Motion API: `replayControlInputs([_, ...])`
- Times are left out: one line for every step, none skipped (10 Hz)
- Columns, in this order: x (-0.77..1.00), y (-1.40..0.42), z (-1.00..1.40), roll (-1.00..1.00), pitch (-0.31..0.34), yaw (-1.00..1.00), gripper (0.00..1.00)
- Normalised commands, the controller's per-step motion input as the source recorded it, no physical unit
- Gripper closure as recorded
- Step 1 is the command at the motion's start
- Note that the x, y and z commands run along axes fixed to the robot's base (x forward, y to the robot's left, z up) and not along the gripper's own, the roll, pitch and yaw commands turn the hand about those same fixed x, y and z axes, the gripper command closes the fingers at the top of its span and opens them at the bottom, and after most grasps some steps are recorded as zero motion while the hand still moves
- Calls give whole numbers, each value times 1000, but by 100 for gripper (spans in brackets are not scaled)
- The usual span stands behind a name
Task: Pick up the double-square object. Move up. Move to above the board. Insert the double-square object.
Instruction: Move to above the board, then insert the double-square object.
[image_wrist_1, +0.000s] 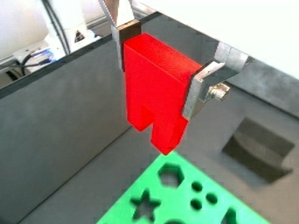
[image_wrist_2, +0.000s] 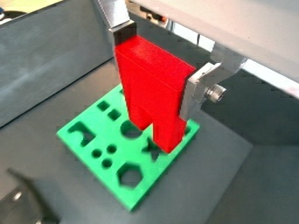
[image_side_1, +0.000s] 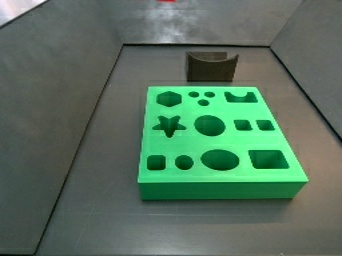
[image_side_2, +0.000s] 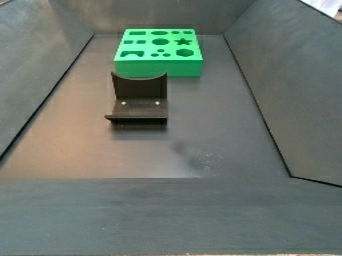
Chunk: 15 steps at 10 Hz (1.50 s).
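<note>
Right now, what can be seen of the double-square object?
The double-square object is a bright red block that looks like smooth plastic: a solid body ending in two square prongs split by a notch. It hangs prongs down, clamped between the gripper fingers in both wrist views, clear of the floor. The green board lies below it, untouched. Only a red sliver shows at a side view's top edge.

Dark fixture (image_side_2: 138, 98) on the grey floor (image_side_2: 201, 140) (upright bracket), walled enclosure
</note>
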Motion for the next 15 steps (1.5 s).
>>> replayControlInputs([200, -449, 10, 25, 100, 10, 100])
replayControlInputs([115, -205, 20, 40, 92, 10, 100])
replayControlInputs([0, 0, 0, 0, -7, 0, 100])
replayControlInputs([0, 0, -26, 9, -13, 0, 100])
replayControlInputs([0, 0, -40, 14, -20, 9, 100])
replayControlInputs([0, 0, -40, 13, -20, 6, 100])
replayControlInputs([23, 0, 0, 0, 0, 0, 100])
replayControlInputs([171, -34, -91, 69, -21, 0, 100])
replayControlInputs([354, -31, -169, 143, -29, 0, 100])
replayControlInputs([529, 0, -194, 214, 0, 0, 100])
replayControlInputs([666, 0, -214, 256, 0, 14, 100])
replayControlInputs([740, -37, -217, 297, 0, 20, 100])
replayControlInputs([863, -77, -274, 314, 0, 43, 100])
replayControlInputs([1000, -154, -306, 236, 0, 0, 100])
replayControlInputs([1000, -163, -331, 174, 0, 0, 100])
